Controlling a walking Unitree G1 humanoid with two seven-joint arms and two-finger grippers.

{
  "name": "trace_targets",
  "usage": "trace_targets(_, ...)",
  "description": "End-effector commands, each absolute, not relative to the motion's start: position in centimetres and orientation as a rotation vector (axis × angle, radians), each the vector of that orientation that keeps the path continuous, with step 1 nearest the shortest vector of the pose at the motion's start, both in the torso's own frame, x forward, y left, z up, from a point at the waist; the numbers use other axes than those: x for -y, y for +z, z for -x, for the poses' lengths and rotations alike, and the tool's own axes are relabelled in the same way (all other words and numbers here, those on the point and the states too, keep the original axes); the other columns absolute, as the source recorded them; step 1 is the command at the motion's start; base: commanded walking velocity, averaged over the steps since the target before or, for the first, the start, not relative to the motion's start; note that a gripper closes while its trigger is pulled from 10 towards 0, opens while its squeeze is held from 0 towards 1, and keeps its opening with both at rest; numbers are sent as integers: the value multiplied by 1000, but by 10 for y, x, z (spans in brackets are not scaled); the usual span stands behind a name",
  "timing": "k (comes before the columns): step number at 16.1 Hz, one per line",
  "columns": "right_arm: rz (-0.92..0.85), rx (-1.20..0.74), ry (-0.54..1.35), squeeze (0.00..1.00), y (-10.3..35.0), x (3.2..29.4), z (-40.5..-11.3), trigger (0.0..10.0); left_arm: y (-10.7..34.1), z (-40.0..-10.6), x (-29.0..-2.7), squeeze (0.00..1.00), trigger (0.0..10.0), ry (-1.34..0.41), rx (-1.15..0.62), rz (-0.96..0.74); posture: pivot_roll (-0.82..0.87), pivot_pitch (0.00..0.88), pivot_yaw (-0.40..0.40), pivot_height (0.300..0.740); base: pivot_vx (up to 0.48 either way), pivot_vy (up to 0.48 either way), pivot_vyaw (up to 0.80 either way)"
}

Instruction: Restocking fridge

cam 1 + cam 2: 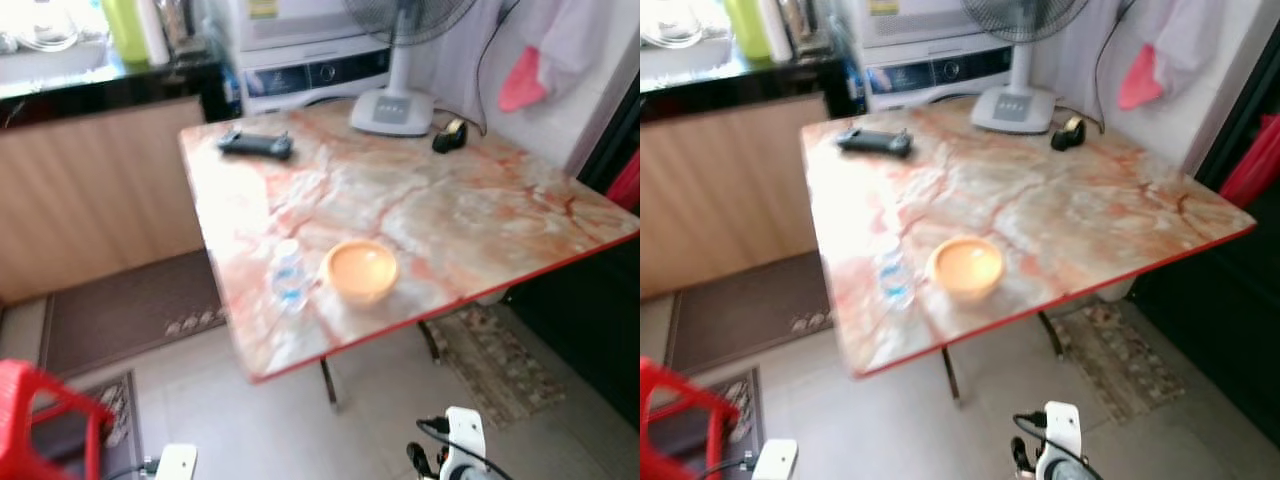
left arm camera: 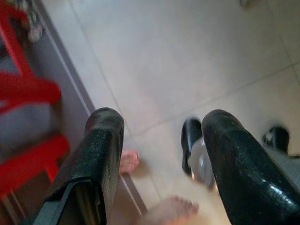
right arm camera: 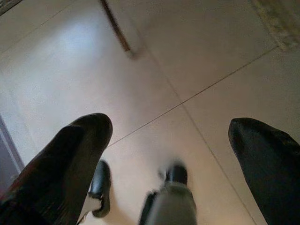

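Looking down over the near, red-trimmed edge of the marble-patterned table (image 1: 480, 215), I see pale floor tiles (image 1: 260, 420) in front of it, hemmed by a red plastic stool (image 1: 40, 415) to my left and a patterned rug (image 1: 500, 365) to my right. The small clear water bottle (image 1: 289, 275) stands near that edge, just beside a round orange bowl (image 1: 360, 270). A dark remote (image 1: 256, 145), a white fan base (image 1: 392, 110) and a tape dispenser (image 1: 450, 135) sit along the far side. My left gripper (image 2: 161, 154) and right gripper (image 3: 171, 140) both hang low over the tiles, glossy black fingers spread apart and empty, well below the bottle. Someone's bare toes (image 2: 129, 161) show by my left fingers.
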State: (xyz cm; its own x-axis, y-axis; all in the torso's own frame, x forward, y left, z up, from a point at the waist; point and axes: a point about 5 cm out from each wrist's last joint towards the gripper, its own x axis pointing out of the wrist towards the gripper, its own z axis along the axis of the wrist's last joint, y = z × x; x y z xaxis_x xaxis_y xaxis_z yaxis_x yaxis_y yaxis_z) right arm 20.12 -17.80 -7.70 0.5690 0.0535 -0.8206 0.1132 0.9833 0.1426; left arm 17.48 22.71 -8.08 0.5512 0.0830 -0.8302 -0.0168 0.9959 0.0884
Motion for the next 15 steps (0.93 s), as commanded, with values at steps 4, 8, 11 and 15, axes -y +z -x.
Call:
trace_targets(4,-179,-985,-59,0,-80,187,-194,10000,-83,-170,-224,0,10000,51,-990,-93,114,0,9,740,147,0,0)
trace_targets(8,-169,-1005,-56,0,-84,185,-186,10000,-85,-163,-228,0,10000,67,-977,-142,111,0,37,740,0,0,0)
trace_targets(11,-177,-1024,-62,0,-88,185,-176,10000,-86,-155,-233,0,10000,156,-949,-136,121,0,41,740,0,0,0)
trace_targets(15,-176,-1054,-59,0,-95,185,-161,10000,-85,-141,-239,0,10000,296,-852,-130,151,1,32,740,0,0,0)
